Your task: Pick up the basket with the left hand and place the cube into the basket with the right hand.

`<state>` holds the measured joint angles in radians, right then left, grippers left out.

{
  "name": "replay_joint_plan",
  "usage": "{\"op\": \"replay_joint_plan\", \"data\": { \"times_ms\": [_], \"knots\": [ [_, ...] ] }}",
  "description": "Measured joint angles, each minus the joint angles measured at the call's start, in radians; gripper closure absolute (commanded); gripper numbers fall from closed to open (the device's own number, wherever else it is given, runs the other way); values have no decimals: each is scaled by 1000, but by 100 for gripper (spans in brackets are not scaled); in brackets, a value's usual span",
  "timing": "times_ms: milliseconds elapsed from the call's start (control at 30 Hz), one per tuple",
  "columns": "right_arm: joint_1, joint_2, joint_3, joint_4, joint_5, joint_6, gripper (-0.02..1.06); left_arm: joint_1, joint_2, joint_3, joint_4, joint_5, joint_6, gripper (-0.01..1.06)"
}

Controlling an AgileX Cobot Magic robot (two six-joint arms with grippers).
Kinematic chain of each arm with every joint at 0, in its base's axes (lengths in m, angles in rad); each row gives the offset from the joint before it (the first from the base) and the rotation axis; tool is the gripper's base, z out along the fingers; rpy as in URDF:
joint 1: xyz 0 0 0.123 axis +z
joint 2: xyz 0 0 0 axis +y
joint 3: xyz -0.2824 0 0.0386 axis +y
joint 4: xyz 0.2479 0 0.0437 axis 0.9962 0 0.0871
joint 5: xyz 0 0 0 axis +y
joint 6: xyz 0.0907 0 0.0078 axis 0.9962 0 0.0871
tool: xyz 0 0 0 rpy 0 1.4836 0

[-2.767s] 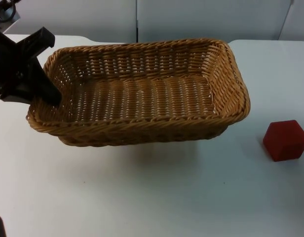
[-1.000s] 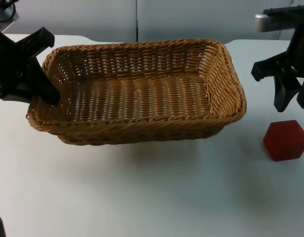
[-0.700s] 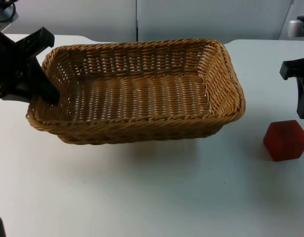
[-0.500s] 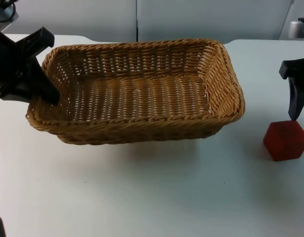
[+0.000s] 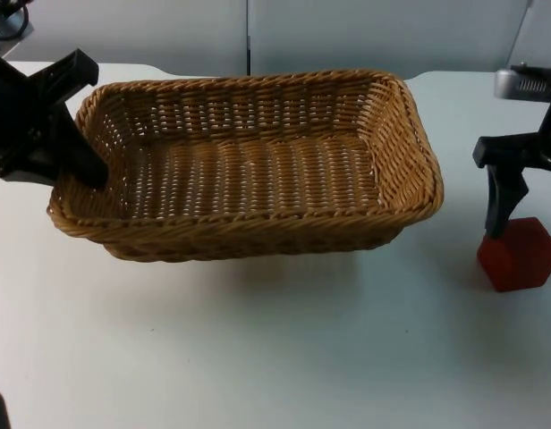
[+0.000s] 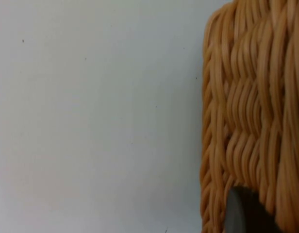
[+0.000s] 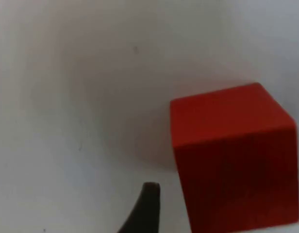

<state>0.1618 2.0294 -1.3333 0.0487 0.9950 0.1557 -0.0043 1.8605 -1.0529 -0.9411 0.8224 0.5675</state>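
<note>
A woven wicker basket (image 5: 258, 225) hangs a little above the white table, casting a shadow beneath it. My left gripper (image 5: 79, 165) is shut on the rim at its left end. The left wrist view has the basket's wall (image 6: 251, 121) against one black fingertip (image 6: 241, 213). A red cube (image 5: 519, 257) sits on the table to the right of the basket. My right gripper (image 5: 530, 219) is open just over it, one finger standing at the cube's left upper edge. In the right wrist view the cube (image 7: 232, 155) lies beside a fingertip (image 7: 147, 208), not gripped.
The grey partition wall (image 5: 365, 31) closes off the table behind the basket. White table top (image 5: 258, 357) stretches in front of the basket and the cube.
My right gripper has opened wider and come down beside the cube, its visible finger now at the cube's left edge. The basket and left gripper have held still.
</note>
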Motion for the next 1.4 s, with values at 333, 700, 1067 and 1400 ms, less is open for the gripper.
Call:
{"op": "replay_joint_plan", "data": {
  "times_ms": [333,700,1067,1400],
  "knots": [
    [0,66,0,33,-68,-27,22,0,0,0,0,-2,0,105],
    [0,108,0,33,-88,-57,104,0,0,0,0,-3,0,105],
    [0,30,-233,15,-13,-127,105,0,0,0,0,-3,0,105],
    [11,-67,-596,500,139,-366,105,0,0,0,0,-3,0,105]
  ]
}}
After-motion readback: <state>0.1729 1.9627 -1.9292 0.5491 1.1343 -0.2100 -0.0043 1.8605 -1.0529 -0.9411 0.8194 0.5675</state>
